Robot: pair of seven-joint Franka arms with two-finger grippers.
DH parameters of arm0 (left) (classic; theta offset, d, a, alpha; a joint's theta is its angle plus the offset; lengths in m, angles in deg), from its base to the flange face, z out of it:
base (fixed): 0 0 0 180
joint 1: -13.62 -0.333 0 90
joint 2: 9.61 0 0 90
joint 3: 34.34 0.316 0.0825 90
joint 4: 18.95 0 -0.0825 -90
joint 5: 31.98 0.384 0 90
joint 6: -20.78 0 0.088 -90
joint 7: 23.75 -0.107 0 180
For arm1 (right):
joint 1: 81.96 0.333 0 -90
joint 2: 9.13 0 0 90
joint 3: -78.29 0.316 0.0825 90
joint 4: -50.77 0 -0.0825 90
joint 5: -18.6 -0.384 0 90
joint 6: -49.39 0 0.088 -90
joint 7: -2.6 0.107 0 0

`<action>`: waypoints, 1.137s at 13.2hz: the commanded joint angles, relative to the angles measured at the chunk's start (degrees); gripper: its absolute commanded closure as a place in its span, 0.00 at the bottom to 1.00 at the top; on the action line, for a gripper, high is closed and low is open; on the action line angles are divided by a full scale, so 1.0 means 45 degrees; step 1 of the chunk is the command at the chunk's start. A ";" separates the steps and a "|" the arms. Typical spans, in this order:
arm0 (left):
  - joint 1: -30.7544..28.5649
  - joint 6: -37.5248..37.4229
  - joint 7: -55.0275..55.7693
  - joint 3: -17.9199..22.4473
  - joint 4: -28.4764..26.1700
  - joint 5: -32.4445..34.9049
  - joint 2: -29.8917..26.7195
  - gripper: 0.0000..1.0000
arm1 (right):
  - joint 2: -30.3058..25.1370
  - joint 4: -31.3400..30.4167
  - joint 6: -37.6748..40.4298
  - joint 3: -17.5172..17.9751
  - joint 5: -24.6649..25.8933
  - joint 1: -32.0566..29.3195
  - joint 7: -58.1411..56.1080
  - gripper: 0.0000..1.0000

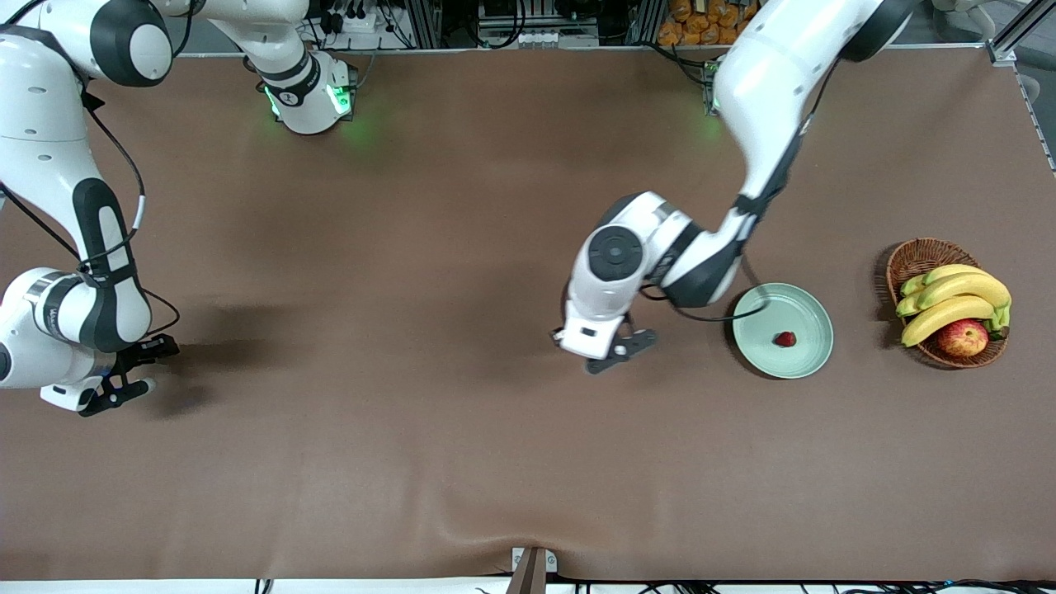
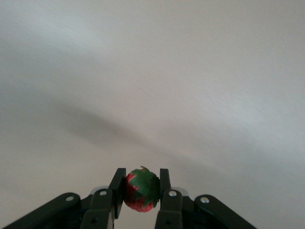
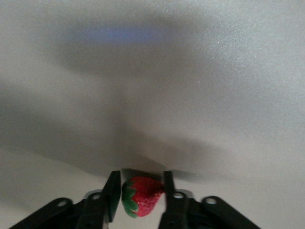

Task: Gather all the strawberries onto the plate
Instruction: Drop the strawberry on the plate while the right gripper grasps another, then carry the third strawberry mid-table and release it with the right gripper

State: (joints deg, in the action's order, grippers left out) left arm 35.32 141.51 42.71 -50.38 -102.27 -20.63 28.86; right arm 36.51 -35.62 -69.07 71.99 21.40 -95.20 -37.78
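Note:
The pale green plate (image 1: 804,360) lies toward the left arm's end of the table, with one strawberry (image 1: 784,338) in it. Over the table's middle, beside the plate, my left gripper (image 1: 624,347) is shut on a second strawberry (image 2: 141,191). In the left wrist view the left gripper (image 2: 141,179) has both fingers pressed against that berry's sides. My right gripper (image 1: 139,373) is down at the right arm's end of the table. In the right wrist view the right gripper (image 3: 141,182) is closing on a third strawberry (image 3: 143,195), which lies sideways between the fingers.
A brown wicker basket (image 1: 912,257) with bananas (image 1: 957,299) and an apple (image 1: 963,337) stands beside the plate, closer to the table's end. The brown table cover (image 1: 429,247) spreads between the two grippers.

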 commanded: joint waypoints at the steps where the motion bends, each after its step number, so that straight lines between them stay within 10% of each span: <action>1: -0.1264 -0.0226 -0.0784 -0.0049 -0.2688 0.0174 -0.1884 1.00 | 0.0014 -0.0040 -0.0178 0.0268 0.0199 -0.0144 -0.0771 1.00; 10: -0.5563 -0.0012 -0.4862 -0.0049 -0.5605 0.0194 -0.2593 1.00 | -0.0727 0.0897 0.1286 0.2554 -0.3093 0.2701 0.5192 1.00; 11: -0.5837 0.0027 -0.5738 -0.0030 -0.5626 0.0194 -0.2495 0.86 | -0.0825 0.0878 0.1306 0.2534 -0.4127 0.3442 0.6267 1.00; 13: -0.6461 0.0027 -0.7536 -0.0049 -0.5607 0.0194 -0.2455 0.00 | -0.0826 0.0800 0.1461 0.2476 -0.5809 0.4810 0.8395 1.00; 15: -0.6815 -0.0147 -0.8399 -0.0068 -0.5490 0.0174 -0.2649 0.00 | -0.0826 0.0800 0.1346 0.2475 -0.6614 0.6294 1.0623 1.00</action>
State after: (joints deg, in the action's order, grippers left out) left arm 6.29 140.87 8.29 -50.02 -126.08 -20.55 19.08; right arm 33.56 -31.49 -63.34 83.96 -4.85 -71.84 2.31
